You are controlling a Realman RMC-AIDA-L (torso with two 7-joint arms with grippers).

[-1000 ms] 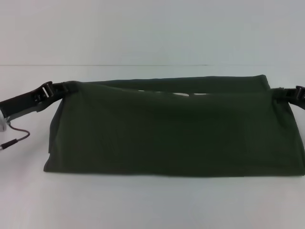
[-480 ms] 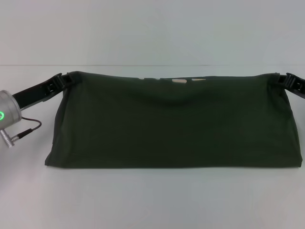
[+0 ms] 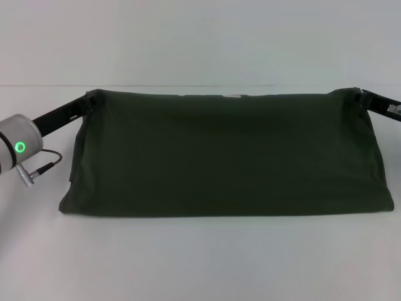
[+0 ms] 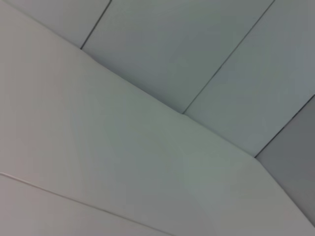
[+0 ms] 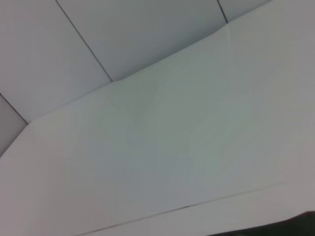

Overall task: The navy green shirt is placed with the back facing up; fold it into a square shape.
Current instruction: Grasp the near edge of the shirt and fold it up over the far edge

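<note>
White tabletop (image 3: pixel 200 263) runs from the near edge back to a pale wall, and the navy green shirt (image 3: pixel 229 157) lies across the middle of it as a wide, already doubled-over band, its long fold nearest the robot and its upper edge toward the wall. Taking the shirt as the landmark: the left gripper (image 3: pixel 89 100) sits at the shirt's far left corner, black fingers buried in the cloth there, with the arm's silver wrist cuff (image 3: pixel 17 148) and its green ring light farther out to the left and nearer the robot, a thin cable (image 3: pixel 39 168) hanging just below the cuff. The right gripper (image 3: pixel 360 96) is at the shirt's far right corner, its black body stretching away to the right of the cloth. Both corners look slightly peaked where the grippers meet them, so each appears to be clamped on the fabric, though the fingertips themselves are hidden by it.

Only the head view shows the shirt whole and both grippers. The left wrist view shows none of that: just pale wall panels with dark seams and a white surface. The right wrist view is much the same, white surface and panelled wall, except for a thin dark sliver (image 5: pixel 275 230) at one edge, which may be a strip of the shirt; that cannot be told for sure.
</note>
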